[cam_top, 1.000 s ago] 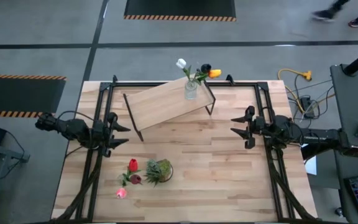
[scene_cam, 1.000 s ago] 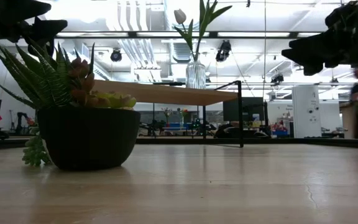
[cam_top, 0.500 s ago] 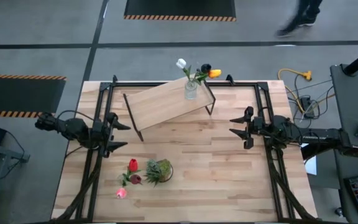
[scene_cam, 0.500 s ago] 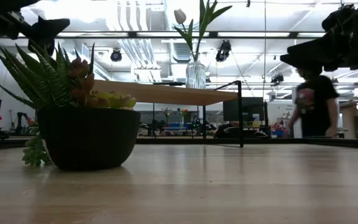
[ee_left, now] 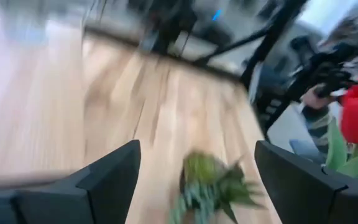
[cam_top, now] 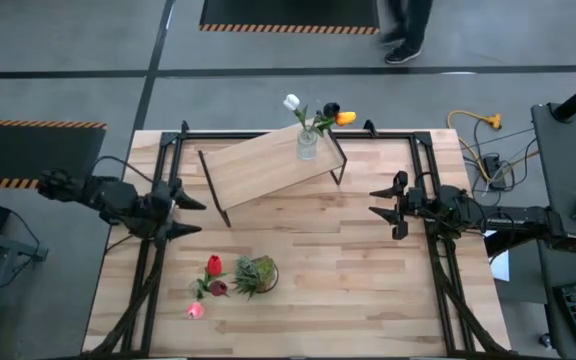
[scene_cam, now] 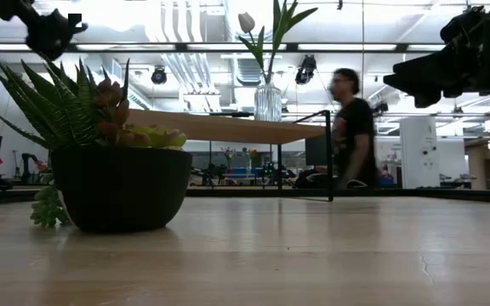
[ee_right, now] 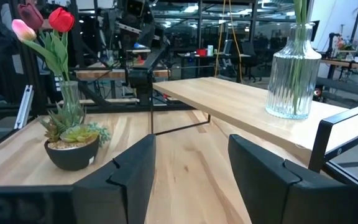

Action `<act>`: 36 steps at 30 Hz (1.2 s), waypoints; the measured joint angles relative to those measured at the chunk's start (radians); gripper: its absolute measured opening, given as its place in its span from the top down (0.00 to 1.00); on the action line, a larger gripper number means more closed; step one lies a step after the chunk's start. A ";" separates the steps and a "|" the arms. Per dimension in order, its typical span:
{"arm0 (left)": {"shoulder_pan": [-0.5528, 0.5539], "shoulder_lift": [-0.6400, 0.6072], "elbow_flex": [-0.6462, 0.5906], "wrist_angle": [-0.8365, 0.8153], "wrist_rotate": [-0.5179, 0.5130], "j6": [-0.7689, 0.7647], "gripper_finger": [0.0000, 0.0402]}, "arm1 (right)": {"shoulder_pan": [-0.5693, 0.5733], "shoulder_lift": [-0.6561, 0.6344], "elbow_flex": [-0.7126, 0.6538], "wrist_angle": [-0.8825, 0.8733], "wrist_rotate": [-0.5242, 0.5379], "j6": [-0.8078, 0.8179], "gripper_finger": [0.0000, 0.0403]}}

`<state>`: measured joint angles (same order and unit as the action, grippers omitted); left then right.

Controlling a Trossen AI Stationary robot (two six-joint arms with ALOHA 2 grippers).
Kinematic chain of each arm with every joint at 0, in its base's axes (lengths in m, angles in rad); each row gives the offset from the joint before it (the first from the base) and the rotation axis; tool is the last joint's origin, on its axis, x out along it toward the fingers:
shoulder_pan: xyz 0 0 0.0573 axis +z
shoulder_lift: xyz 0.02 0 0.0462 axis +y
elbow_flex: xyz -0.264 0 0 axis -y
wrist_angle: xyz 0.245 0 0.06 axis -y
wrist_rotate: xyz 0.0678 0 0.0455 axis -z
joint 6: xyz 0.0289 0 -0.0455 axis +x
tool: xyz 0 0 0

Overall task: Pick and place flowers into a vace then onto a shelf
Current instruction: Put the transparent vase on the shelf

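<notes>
The shelf stands at the far middle of the table, turned at a slant, and serves as the landmark here. On its right end sits a ribbed glass vase holding flowers with white, dark and orange-yellow heads leaning out past the far rail. A second bunch of flowers, red, maroon and pink, stands nearer than the shelf and toward its left end, just beside a potted succulent; the right wrist view shows these stems in a small glass vase. The left gripper hovers off the shelf's left end, fingers spread wide, holding and touching nothing. The right gripper hangs off the shelf's right end, partly open and empty. A person is in the room beyond the table.
</notes>
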<state>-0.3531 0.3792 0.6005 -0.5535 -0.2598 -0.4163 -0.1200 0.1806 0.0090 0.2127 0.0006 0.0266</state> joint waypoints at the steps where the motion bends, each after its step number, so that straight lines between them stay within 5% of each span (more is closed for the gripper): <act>1: 0.000 0.034 0.039 -0.065 0.000 -0.060 0.26 | 0.000 0.000 0.000 0.000 0.000 0.000 0.52; 6: -0.001 0.209 0.186 -0.393 0.027 -0.312 0.25 | 0.000 0.000 0.000 0.000 0.000 0.000 0.52; 10: -0.002 0.322 0.250 -0.529 0.132 -0.371 0.25 | 0.000 0.000 0.000 0.000 0.001 0.012 0.52; 20: -0.102 0.405 0.276 -0.669 0.217 -0.478 0.25 | 0.000 0.000 0.000 0.000 0.001 0.026 0.52; 36: -0.488 0.431 0.267 -0.655 0.183 -0.820 0.25 | 0.000 0.005 0.000 0.001 0.001 0.064 0.52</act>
<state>-0.8410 0.8098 0.8679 -1.2080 -0.0767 -1.2359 -0.1204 0.1856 0.0093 0.2132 0.0019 0.0910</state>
